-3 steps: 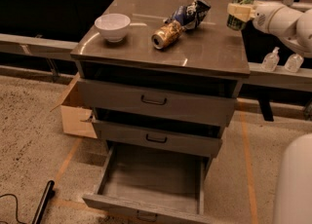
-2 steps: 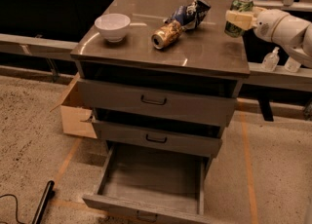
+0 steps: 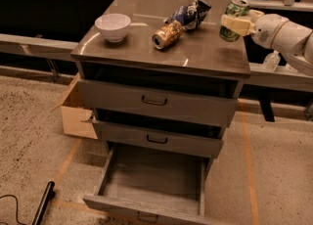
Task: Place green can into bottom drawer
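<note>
The green can (image 3: pixel 234 16) is held upright in the air over the right edge of the grey cabinet top (image 3: pixel 195 53). My gripper (image 3: pixel 234 24) reaches in from the right on a white arm, and its pale fingers (image 3: pixel 242 23) are closed around the can's middle. The bottom drawer (image 3: pixel 151 182) is pulled out toward me and shows an empty grey inside, with its dark handle at the lower front edge.
A white bowl (image 3: pixel 113 26), a gold-brown can lying on its side (image 3: pixel 167 35) and a blue-white snack bag (image 3: pixel 191 12) sit on the cabinet top. The two upper drawers (image 3: pixel 156 102) are slightly ajar. A cardboard box (image 3: pixel 76 111) stands on the floor at left.
My gripper with the green can has shifted slightly left, over the right edge of the cabinet top. Nothing else has moved.
</note>
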Controlling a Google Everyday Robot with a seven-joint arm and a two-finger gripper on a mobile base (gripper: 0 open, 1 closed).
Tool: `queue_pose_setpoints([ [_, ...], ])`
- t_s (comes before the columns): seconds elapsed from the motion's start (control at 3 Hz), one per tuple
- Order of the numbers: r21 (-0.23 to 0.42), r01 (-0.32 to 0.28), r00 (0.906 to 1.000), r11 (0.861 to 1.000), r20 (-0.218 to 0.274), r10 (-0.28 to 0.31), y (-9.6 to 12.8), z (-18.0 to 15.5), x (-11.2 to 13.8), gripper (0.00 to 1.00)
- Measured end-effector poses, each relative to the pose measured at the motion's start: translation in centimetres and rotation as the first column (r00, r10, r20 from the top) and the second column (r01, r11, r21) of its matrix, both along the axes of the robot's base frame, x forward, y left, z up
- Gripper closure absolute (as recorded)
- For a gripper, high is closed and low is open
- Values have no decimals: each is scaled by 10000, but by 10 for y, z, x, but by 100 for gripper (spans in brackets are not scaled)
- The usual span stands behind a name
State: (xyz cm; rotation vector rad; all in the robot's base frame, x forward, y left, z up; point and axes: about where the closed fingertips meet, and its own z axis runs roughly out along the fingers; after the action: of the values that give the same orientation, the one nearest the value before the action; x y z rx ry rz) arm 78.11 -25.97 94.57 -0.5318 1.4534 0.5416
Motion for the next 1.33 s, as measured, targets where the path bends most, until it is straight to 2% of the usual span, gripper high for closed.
queue_pose_setpoints([
  [0.33, 60, -548, 9985, 9985, 21, 547, 18, 10, -22, 100],
  [0.67, 443, -991, 9946, 9941, -265, 1004, 43, 12, -57, 100],
  [1.0, 964, -1498, 9854, 9840, -673, 1566, 76, 10, -94, 100],
  [1.33, 1492, -1987, 9742, 9686, -781, 2119, 103, 14, -130, 100],
])
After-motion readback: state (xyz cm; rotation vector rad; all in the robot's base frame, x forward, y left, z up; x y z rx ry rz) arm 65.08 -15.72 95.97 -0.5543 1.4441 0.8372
